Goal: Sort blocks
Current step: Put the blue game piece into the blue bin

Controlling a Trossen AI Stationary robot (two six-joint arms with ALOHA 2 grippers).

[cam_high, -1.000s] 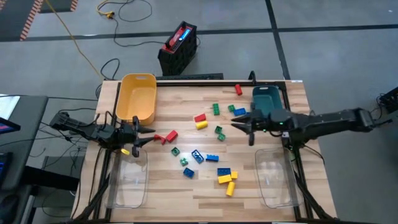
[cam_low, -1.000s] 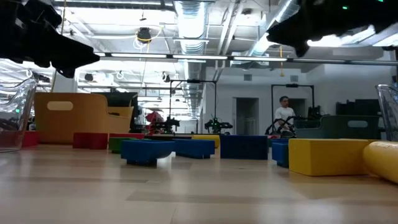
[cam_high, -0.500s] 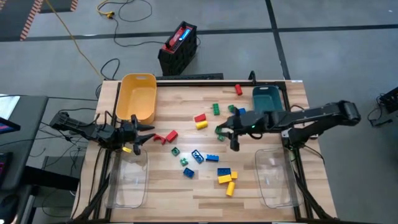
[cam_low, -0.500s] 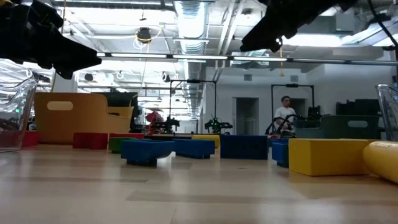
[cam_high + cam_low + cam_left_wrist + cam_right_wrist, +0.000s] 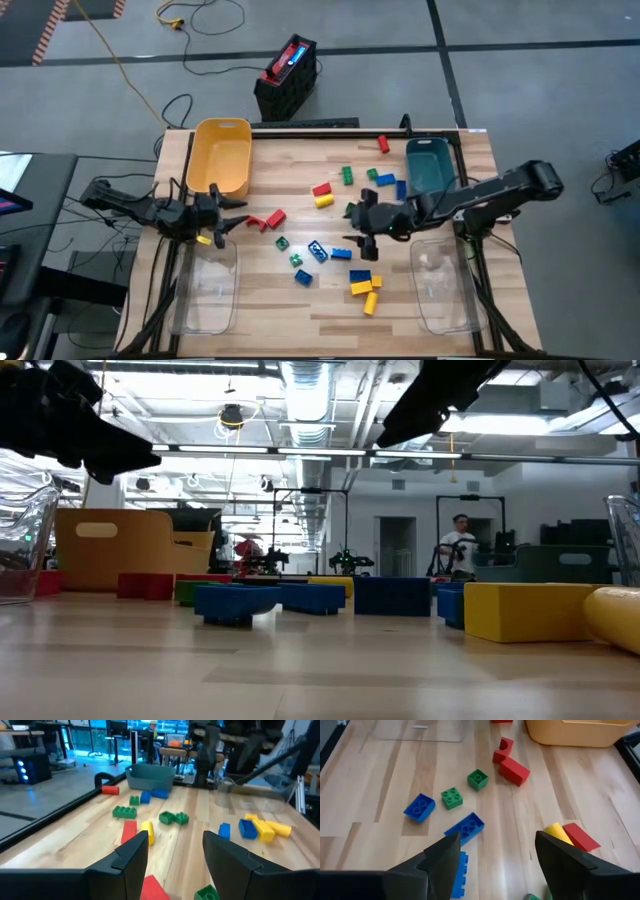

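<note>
Small studded blocks in red, yellow, green and blue lie scattered over the middle of the wooden table (image 5: 300, 150). My right gripper (image 5: 350, 225) hovers open above the blue blocks (image 5: 465, 827) at the table's middle, tipped downward, touching nothing. A red and a yellow block (image 5: 570, 836) lie just beyond one of its fingers. My left gripper (image 5: 228, 214) stands open and level at the left edge, pointing across the table. Two red blocks (image 5: 268, 218) lie just ahead of it, one showing low between its fingers (image 5: 152, 887). A small yellow piece (image 5: 203, 241) lies beside it.
A yellow bin (image 5: 222, 158) stands at the far left and a teal bin (image 5: 430, 165) at the far right. Clear bins sit at the near left (image 5: 205, 290) and near right (image 5: 445, 285). A black crate (image 5: 287, 75) stands on the floor behind the table.
My right gripper has swung from beside the teal bin toward the table's left and near edges, ending over the middle blocks. It has tipped downward and its fingers have spread wider. No block has moved.
</note>
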